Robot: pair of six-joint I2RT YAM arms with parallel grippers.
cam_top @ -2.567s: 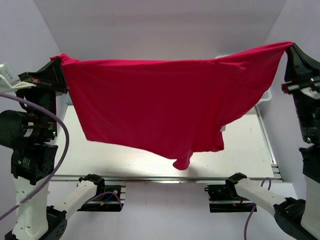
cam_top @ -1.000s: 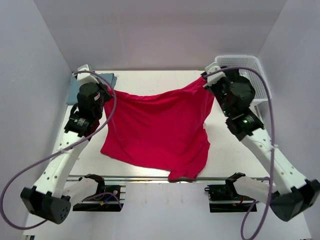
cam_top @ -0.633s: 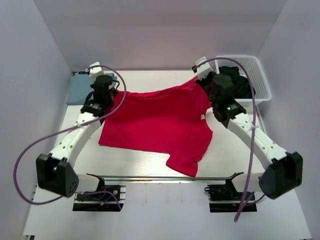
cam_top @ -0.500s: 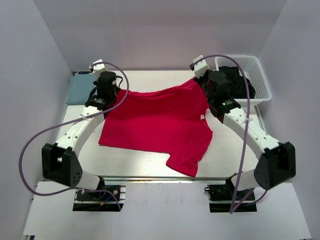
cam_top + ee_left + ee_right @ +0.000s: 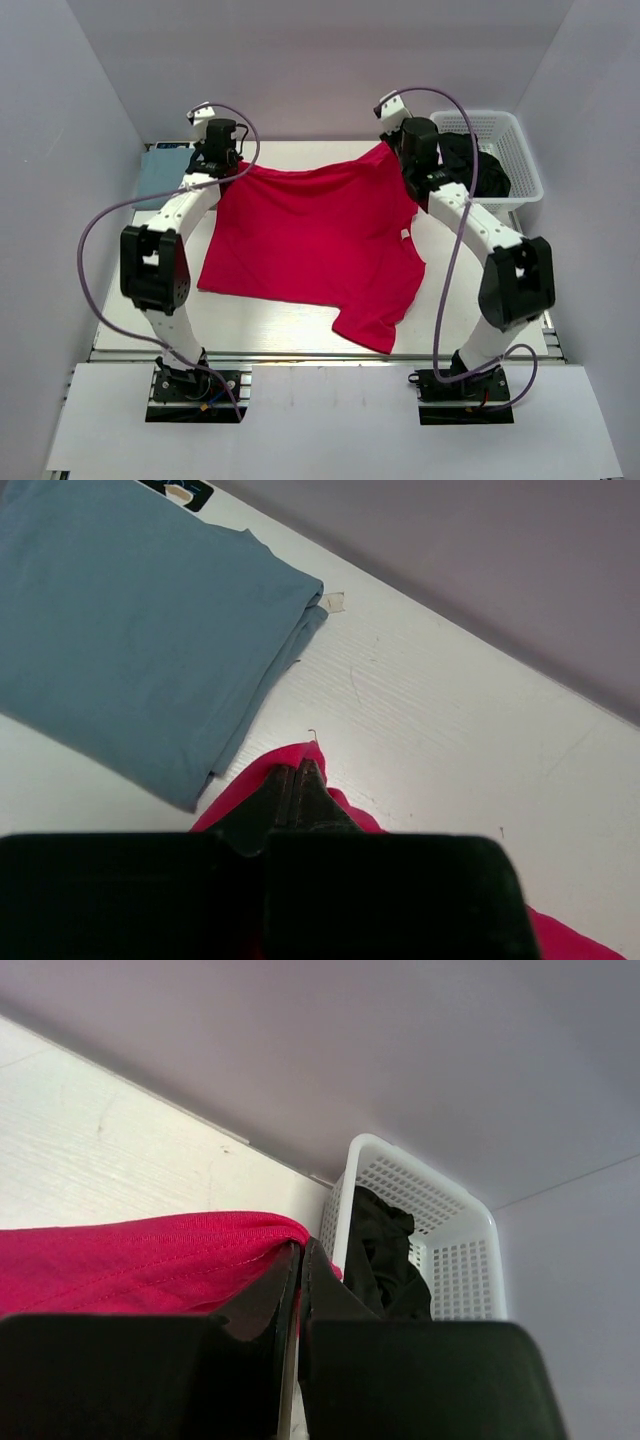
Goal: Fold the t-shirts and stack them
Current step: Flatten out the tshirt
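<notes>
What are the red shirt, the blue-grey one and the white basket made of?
Red shirt: soft matte knit cloth, perhaps cotton; it wrinkles and shows a stitched hem. Blue-grey shirt: similar matte cloth, folded in soft layers. Basket: stiff white plastic, probably moulded, with a lattice of holes.

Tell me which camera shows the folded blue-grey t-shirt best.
The left wrist view: the blue-grey t-shirt fills its upper left, folded layers and edges clear. The top external view shows just a small patch at the table's far left, beside the left arm. The right wrist view shows none of it.
</notes>
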